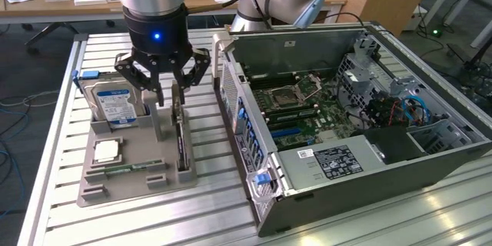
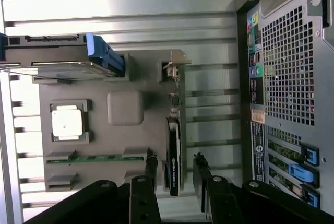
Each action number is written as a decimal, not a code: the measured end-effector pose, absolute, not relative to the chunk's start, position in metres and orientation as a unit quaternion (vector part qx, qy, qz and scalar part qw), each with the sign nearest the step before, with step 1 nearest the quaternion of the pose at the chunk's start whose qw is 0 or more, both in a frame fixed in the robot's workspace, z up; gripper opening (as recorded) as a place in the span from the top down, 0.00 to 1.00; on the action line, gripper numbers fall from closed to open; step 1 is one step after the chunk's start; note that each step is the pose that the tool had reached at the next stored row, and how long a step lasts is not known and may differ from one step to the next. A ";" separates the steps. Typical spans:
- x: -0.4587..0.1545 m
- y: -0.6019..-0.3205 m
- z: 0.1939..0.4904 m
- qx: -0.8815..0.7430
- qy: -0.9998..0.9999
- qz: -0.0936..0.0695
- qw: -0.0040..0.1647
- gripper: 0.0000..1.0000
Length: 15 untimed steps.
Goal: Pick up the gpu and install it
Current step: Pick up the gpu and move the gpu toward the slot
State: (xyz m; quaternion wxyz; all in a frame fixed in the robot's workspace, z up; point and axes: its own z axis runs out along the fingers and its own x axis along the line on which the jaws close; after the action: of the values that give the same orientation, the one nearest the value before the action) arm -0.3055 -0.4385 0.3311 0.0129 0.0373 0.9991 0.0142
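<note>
Alignment matters here: our gripper (image 1: 170,91) hangs open, gripping nothing, one finger on either side of the gpu (image 1: 181,139) standing on edge in the grey tray (image 1: 115,182) on the bench (image 1: 230,211). We judge a centred, level squeeze best.

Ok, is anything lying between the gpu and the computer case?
No. Between the gpu and the computer case there is only bare slatted table, as the wrist view and the exterior view show.

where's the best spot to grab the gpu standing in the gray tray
Its upper edge, from straight above, the tool pinching the two flat faces. The gpu stands on edge in a tray slot, so only its top is free.
</note>
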 end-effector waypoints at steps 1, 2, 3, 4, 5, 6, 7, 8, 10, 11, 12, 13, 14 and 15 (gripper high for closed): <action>-0.305 -0.439 0.330 0.037 0.999 0.014 0.013 0.58; -0.305 -0.439 0.329 0.037 0.999 0.014 0.013 0.58; -0.305 -0.439 0.328 0.037 0.999 0.014 0.013 0.58; -0.305 -0.439 0.328 0.037 0.999 0.014 0.013 0.58; -0.305 -0.439 0.327 0.037 0.999 0.014 0.013 0.58; -0.305 -0.439 0.327 0.037 0.999 0.014 0.013 0.58; -0.305 -0.439 0.327 0.037 0.999 0.014 0.013 0.58; -0.305 -0.439 0.327 0.037 0.999 0.014 0.013 0.58; -0.305 -0.439 0.327 0.037 0.999 0.014 0.013 0.58; -0.305 -0.439 0.327 0.037 0.999 0.014 0.013 0.58; -0.306 -0.439 0.327 0.037 0.999 0.014 0.013 0.58; -0.305 -0.439 0.327 0.037 0.999 0.014 0.013 0.58; -0.305 -0.439 0.327 0.037 0.999 0.014 0.013 0.58; -0.305 -0.439 0.327 0.037 0.999 0.014 0.013 0.58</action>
State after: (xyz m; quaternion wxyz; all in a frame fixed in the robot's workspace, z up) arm -0.3055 -0.4385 0.3269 0.0129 0.0373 0.9991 0.0142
